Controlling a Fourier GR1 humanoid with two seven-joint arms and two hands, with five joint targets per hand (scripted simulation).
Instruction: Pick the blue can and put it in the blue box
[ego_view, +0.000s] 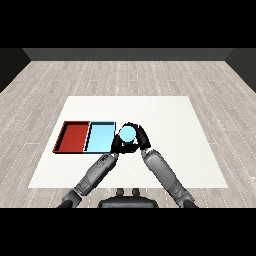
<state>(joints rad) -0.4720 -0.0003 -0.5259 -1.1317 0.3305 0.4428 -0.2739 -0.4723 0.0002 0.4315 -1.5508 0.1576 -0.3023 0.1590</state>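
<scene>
Right hand (140, 137) round blue can (127, 133), beside blue tray (100, 138)

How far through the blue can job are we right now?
Done: the blue can is picked up, with the right hand curled round it and the left hand against its other side. In hand: it sits just right of the light blue tray, not yet over it. Left: carry it left over that tray and release. The red tray is not involved.
</scene>
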